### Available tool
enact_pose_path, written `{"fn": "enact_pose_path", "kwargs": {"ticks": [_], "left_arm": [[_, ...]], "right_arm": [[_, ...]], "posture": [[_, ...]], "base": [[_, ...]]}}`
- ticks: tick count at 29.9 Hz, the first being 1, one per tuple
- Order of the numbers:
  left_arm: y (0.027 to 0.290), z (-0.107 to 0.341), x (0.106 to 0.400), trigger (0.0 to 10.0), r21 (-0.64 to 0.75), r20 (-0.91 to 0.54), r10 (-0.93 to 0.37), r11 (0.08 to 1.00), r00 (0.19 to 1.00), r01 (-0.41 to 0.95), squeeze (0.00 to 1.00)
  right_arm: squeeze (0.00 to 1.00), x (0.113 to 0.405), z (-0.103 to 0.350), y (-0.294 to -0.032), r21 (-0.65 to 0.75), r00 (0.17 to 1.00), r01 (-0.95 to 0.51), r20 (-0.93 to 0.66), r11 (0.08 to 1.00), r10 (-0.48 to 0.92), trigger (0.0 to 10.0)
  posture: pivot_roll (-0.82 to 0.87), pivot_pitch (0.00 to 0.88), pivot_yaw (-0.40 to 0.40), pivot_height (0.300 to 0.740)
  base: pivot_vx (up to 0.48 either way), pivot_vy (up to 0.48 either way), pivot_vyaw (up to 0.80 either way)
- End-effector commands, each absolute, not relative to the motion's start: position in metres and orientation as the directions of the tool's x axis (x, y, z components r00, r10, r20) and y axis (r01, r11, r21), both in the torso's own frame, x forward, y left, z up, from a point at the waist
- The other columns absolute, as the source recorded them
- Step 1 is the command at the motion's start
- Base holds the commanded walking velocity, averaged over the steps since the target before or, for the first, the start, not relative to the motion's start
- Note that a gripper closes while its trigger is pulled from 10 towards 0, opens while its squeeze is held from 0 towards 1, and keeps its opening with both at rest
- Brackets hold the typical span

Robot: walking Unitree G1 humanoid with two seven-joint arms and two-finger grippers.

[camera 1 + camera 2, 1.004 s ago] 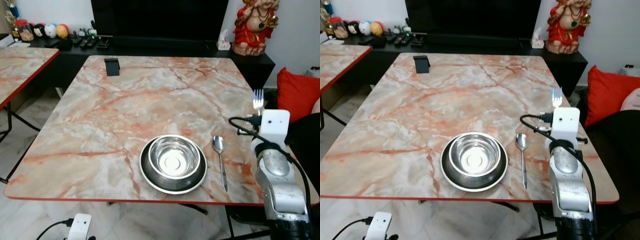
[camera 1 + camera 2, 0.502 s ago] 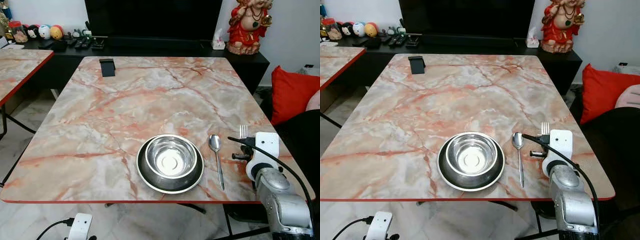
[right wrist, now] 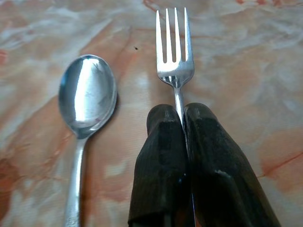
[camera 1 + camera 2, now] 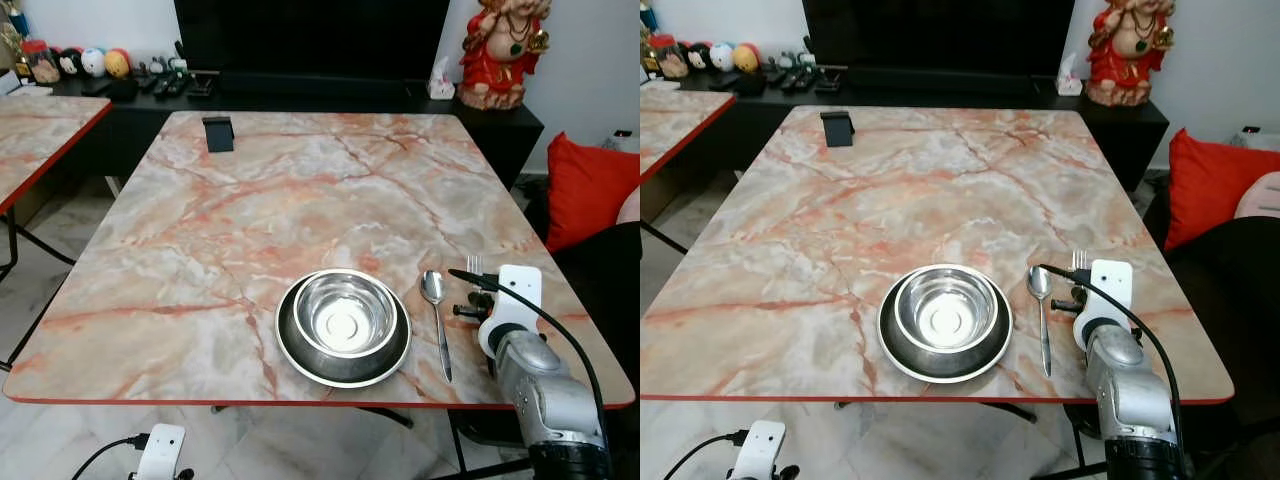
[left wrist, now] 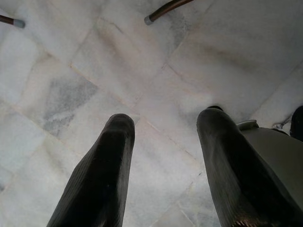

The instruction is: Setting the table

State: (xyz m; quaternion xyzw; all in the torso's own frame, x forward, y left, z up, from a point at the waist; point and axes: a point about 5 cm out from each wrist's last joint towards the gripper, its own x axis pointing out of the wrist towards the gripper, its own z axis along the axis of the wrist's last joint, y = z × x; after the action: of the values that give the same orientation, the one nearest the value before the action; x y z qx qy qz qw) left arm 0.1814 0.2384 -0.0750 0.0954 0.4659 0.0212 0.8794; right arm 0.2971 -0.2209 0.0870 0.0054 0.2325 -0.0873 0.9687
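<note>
Two black fingers [image 3: 163,156] of the right claw [image 3: 182,113] are pressing together on the neck of a silver fork [image 3: 174,52], clamping it just below the tines. In the right wrist view the fork is pointing away from the claw over the marble bench [image 4: 250,200], its tines lying just beside the bowl of a spoon [image 3: 87,99]; whether the tines are touching the bench surface cannot be told. From the head cameras the right arm is reaching over the near right corner of the bench, and the fork's tines [image 4: 474,265] are peeking out beyond the white wrist housing, to the right of the spoon [image 4: 436,310]. The spoon is lying flat with its handle toward the near edge. Left of it, a steel bowl [image 4: 345,313] is sitting inside a dark plate [image 4: 290,345], close to the near edge.

The left claw [image 5: 163,137] is hanging over the pale tiled floor [image 5: 94,61], its two fingers standing apart with nothing between them.

At the far left corner of the bench a small black stand [image 4: 217,132] is resting. Beyond the bench, a red figurine [image 4: 500,50] is standing on a dark sideboard, and a red cushion [image 4: 590,190] is showing at the right.
</note>
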Motion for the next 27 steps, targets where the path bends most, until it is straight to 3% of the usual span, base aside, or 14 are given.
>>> {"fn": "enact_pose_path", "kwargs": {"ticks": [1,27], "left_arm": [[0.237,-0.076,0.18,10.0,0.19,-0.821,0.124,0.98,0.557,0.062,0.0],[0.237,-0.076,0.18,10.0,0.19,-0.821,0.122,0.98,0.557,0.065,0.0]], "right_arm": [[0.0,0.302,0.091,-0.223,-0.052,0.884,0.178,-0.43,0.983,-0.183,10.0],[0.0,0.307,0.08,-0.213,-0.064,0.91,0.119,-0.393,0.991,-0.134,10.0]], "posture": [[0.0,0.0,-0.029,0.728],[0.01,0.0,-0.03,0.728]], "base": [[0.0,0.0,0.0],[0.0,0.0,0.0]]}}
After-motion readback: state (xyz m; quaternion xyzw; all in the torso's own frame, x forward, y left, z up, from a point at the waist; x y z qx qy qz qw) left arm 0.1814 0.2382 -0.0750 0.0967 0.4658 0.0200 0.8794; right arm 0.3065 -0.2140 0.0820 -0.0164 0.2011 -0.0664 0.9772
